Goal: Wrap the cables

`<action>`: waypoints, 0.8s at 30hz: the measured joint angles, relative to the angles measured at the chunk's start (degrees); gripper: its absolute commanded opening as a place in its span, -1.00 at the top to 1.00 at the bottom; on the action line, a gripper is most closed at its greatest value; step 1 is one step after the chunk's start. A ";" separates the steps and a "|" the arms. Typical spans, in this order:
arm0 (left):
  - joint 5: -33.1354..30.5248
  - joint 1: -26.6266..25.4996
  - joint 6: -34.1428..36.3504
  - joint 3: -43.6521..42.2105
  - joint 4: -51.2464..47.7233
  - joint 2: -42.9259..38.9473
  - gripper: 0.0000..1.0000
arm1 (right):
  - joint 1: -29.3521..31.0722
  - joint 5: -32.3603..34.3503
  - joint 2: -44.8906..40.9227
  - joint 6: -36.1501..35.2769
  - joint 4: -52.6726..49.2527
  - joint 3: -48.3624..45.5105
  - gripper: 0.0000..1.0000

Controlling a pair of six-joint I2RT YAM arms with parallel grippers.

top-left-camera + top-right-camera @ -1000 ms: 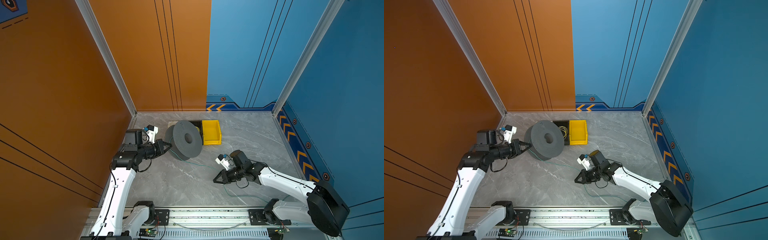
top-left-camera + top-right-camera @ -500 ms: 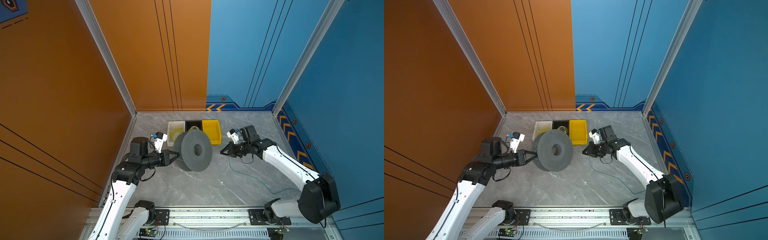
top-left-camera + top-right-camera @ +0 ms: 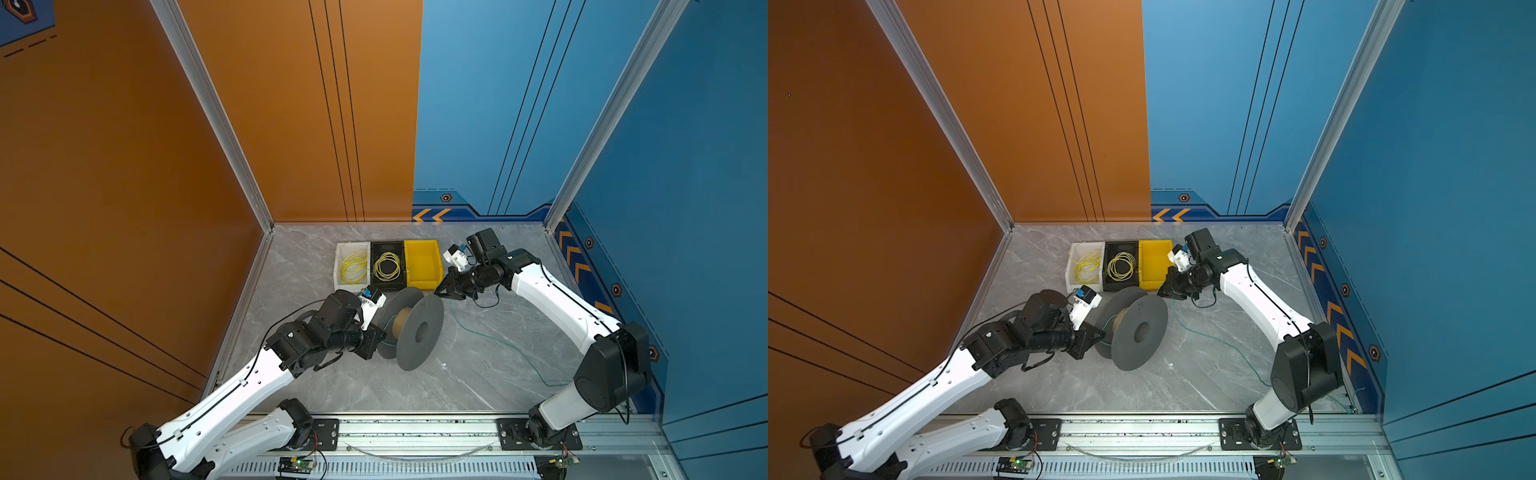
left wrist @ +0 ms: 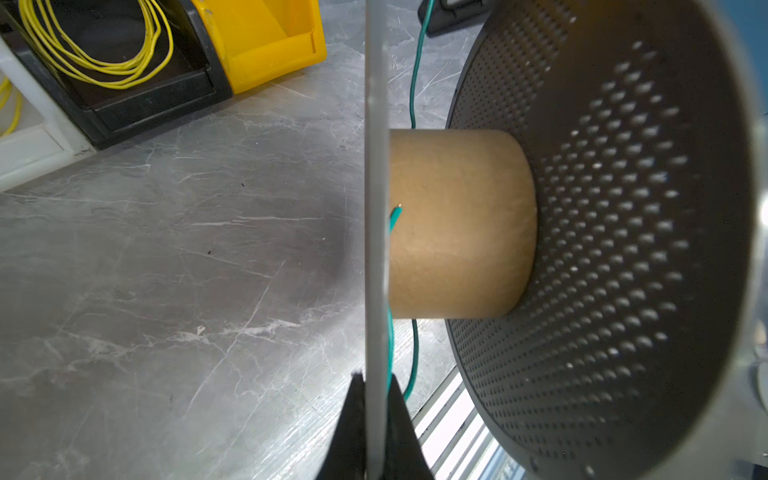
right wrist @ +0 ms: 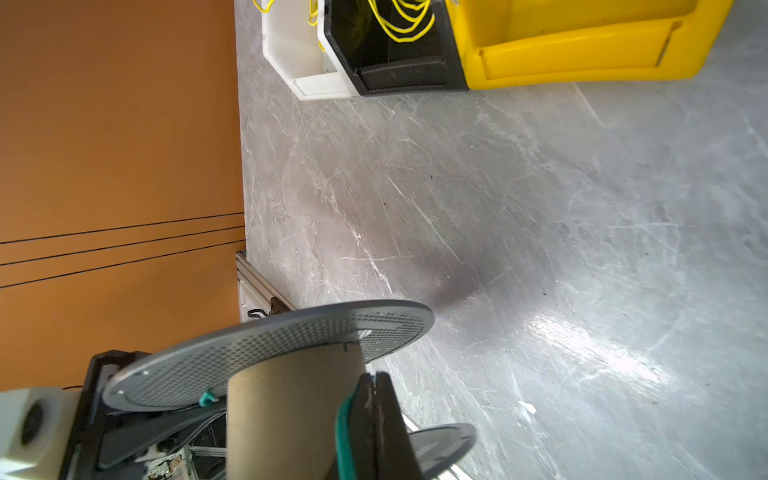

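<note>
Spool (image 3: pixel 411 345) nearer — wire (image 4: pixel 415 349) end perhaps hidden

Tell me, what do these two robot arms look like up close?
The left arm and right arm have glossy white shells, black joints and thin black cords. The left pincer and right pincer are black with tapered fingers; a white camera block with a blue patch tops each wrist.

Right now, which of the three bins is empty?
The yellow bin, the rightmost in both top views; the white bin and black bin each hold yellow wire.
</note>
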 measured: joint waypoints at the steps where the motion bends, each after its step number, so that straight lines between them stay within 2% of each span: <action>1: -1.51 -1.25 0.55 0.35 -0.26 0.94 1.00 | 0.09 -0.07 0.42 0.00 -0.31 0.90 1.00; 9: -11.13 -4.79 3.65 3.65 -3.82 4.72 1.00 | -0.48 -6.08 4.13 1.31 -1.36 5.46 1.00; 15: -15.98 -6.01 4.85 5.62 -6.58 7.45 1.00 | 0.48 -10.58 5.22 2.19 -1.22 5.90 0.80; 17: -16.87 -6.01 4.90 5.62 -7.76 8.20 1.00 | 1.03 -11.82 5.25 2.27 -0.31 5.07 0.62; 24: -18.62 -5.99 4.85 5.62 -10.84 9.01 1.00 | 1.70 -14.80 6.91 4.26 4.24 -0.61 0.29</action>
